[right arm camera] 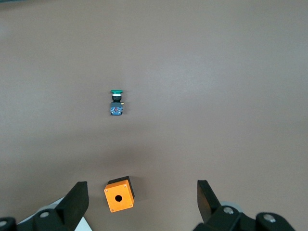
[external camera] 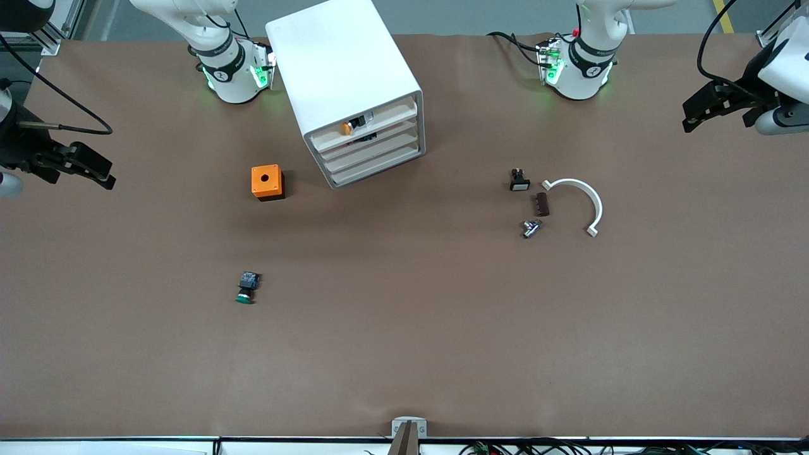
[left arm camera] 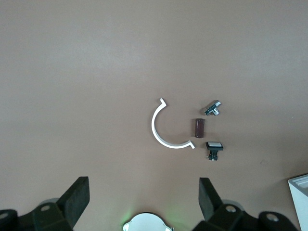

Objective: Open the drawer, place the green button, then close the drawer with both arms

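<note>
The white cabinet (external camera: 344,69) stands between the two arm bases, its four drawers facing the front camera. The second-tier drawer (external camera: 379,137) is pushed in. The green-capped button (external camera: 246,288) lies on its side on the brown table, nearer the front camera than the orange box; the right wrist view also shows this button (right arm camera: 116,102). My right gripper (external camera: 109,175) hangs open over the right arm's end of the table, nothing between its fingers (right arm camera: 76,202). My left gripper (external camera: 692,115) hangs open and empty over the left arm's end, its fingers (left arm camera: 77,199) wide apart.
An orange box (external camera: 267,182) with a round hole sits beside the cabinet. An orange-capped button (external camera: 346,128) rests in the top drawer. Toward the left arm's end lie a white-faced black button (external camera: 519,181), a brown block (external camera: 542,204), a metal part (external camera: 531,228) and a white curved clip (external camera: 578,202).
</note>
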